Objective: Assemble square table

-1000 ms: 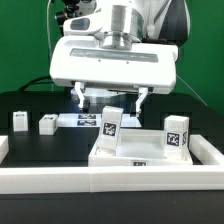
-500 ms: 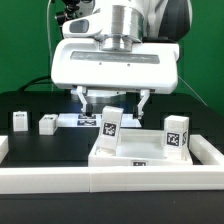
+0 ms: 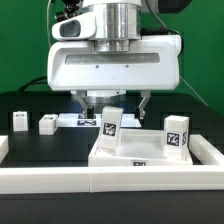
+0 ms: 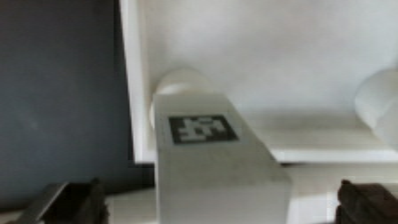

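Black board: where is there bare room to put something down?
Free: the black board between the two loose legs, the front rail and the square top. Crowded: the top itself, where two upright legs stand, the open gripper over one.

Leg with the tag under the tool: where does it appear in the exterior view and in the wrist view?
Exterior view: the leg stands upright on the square table top, near its edge toward the exterior view's left, below the open tool.
Wrist view: the leg fills the middle, between the tool's fingertips.
Shared landmark: the top's edge against the black table, beside the leg.
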Controlling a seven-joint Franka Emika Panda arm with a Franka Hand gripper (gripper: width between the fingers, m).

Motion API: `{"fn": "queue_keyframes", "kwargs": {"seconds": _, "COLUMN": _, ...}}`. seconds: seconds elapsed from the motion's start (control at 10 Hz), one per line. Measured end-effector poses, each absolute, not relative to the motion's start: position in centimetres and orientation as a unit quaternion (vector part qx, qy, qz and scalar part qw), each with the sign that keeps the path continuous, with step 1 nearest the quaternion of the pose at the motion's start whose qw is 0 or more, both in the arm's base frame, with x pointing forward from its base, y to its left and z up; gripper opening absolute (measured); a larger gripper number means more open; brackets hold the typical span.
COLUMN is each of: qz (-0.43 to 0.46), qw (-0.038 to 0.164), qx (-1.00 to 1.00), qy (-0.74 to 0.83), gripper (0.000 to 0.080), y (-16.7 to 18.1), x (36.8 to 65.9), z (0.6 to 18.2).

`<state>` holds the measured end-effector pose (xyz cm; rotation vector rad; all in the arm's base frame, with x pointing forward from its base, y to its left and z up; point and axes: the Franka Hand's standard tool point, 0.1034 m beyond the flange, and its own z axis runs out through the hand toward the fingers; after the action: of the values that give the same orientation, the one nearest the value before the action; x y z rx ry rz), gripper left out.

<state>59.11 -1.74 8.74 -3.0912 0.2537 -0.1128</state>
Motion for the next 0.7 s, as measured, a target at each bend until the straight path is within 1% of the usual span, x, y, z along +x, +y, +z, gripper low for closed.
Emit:
{"fn": "queue_keyframes", "kwargs": {"seconds": 0.2, "qz": -0.043, "qw": 0.016, "qx": -0.995, "qy": 0.086, "gripper": 0.0649, "y": -2.66, "x": 59.37, "z": 8.98}}
{"fn": "queue_keyframes", "kwargs": {"seconds": 0.4, "qz": -0.044, "qw": 0.015, "qx": -0.995, "qy": 0.087, "gripper": 0.0649, "y": -2.71, "x": 59.32, "z": 8.89}}
{"fn": "queue_keyframes", "kwargs": {"seconds": 0.5, "qz": -0.047, "qw": 0.015, "qx": -0.995, "qy": 0.086, "gripper": 0.0559, "y": -2.7, "x": 59.35, "z": 8.87}}
{"fn": "queue_keyframes", "kwargs": {"seconds": 0.6, "qz": -0.047, "qw": 0.015, "qx": -0.995, "qy": 0.087, "gripper": 0.0559, "y": -2.72, "x": 59.35, "z": 8.87}}
{"fn": "queue_keyframes", "kwargs": {"seconds": 0.7, "qz": -0.047, "qw": 0.015, "qx": -0.995, "qy": 0.087, "gripper": 0.0359, "y": -2.72, "x": 59.35, "z": 8.87}}
